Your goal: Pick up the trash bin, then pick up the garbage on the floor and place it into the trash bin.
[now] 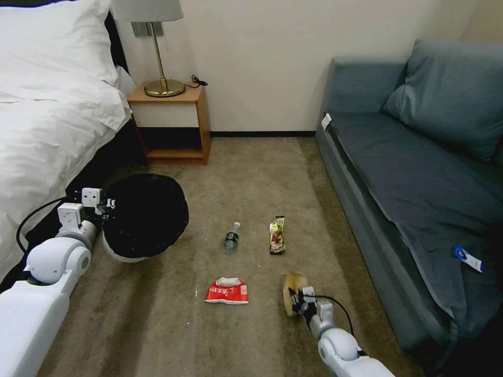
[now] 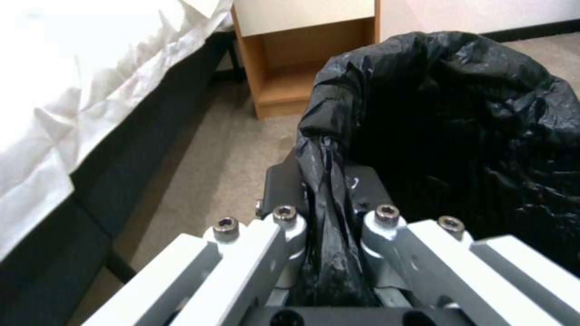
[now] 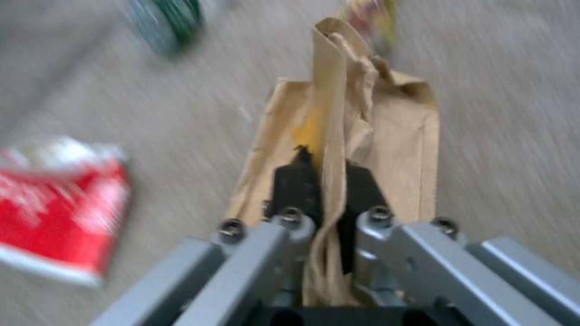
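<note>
Holding the trash bin [image 1: 144, 217] by its bag-lined rim, left tool [image 2: 329, 181] clamped tight, beside the bed [image 1: 47, 120]. Right tool [image 3: 323, 174] pinched shut on the tan paper scrap [image 3: 362, 117], low over the carpet. Bin pickup looks done; first item in hand, none binned yet. Bottle [image 1: 231, 236], snack packet [image 1: 277, 235] and red-and-white wrapper [image 1: 227, 291] lie on the floor.

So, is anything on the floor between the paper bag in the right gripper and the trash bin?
Yes. The red wrapper lies on the carpet between the paper bag and the trash bin. It is flat and low.
</note>
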Robot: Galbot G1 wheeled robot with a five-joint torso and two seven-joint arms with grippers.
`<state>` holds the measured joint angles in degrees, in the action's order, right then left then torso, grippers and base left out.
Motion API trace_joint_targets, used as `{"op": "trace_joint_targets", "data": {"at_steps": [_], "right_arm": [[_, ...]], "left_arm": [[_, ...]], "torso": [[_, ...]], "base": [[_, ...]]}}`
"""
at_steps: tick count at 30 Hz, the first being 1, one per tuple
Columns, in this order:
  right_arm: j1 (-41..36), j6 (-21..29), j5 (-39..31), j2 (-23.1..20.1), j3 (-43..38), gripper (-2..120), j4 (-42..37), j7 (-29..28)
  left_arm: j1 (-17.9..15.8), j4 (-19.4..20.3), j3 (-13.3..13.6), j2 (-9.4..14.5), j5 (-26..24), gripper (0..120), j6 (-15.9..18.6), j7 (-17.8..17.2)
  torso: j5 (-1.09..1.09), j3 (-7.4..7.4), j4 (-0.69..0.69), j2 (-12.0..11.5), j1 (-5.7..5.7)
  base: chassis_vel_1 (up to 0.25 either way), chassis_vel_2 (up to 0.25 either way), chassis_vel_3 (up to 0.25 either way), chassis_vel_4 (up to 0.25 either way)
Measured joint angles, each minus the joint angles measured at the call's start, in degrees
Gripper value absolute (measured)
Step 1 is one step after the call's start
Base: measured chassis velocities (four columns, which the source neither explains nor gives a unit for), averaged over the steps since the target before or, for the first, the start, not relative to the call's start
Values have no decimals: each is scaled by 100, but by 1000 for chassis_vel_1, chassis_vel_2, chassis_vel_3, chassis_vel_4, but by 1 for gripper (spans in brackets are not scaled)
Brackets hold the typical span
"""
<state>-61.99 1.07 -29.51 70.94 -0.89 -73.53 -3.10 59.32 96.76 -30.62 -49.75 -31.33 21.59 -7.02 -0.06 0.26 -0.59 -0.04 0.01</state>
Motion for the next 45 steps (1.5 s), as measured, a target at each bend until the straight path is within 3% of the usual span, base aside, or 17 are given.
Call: {"op": "trace_joint_targets", "data": {"at_steps": [10, 19, 22, 27, 32, 45], "right_arm": [[550, 251, -455, 203, 362, 0, -788, -154], [848, 286, -715, 333, 582, 0, -1009, -213], [1193, 229, -1083, 410, 678, 0, -1188, -203], [1835, 172, -1679, 482, 738, 0, -1339, -132], [2540, 119, -2052, 614, 1149, 0, -1213, -91], [2922, -84, -2016, 1273, 1781, 0, -488, 83]], "left_arm": [[-120, -133, 165, -257, 104, 6, -24, -1], [-222, -256, 266, -470, 195, 6, -37, 0], [-363, -398, 401, -698, 263, 6, -49, 1], [-473, -514, 482, -794, 307, 6, -67, 0], [-546, -609, 531, -879, 357, 6, -81, -4], [-858, -850, 523, -958, 301, 6, -107, 3]], "torso": [[-2, 0, -1, 0, 0], [0, 0, 0, 0, 0], [0, 0, -2, 0, 0], [-1, 0, -1, 0, 0], [-1, 0, 0, 0, 0], [-1, 0, -1, 0, 0]], "base": [[0, 0, 0, 0], [0, 0, 0, 0], [0, 0, 0, 0], [0, 0, 0, 0], [0, 0, 0, 0], [0, 0, 0, 0]]}}
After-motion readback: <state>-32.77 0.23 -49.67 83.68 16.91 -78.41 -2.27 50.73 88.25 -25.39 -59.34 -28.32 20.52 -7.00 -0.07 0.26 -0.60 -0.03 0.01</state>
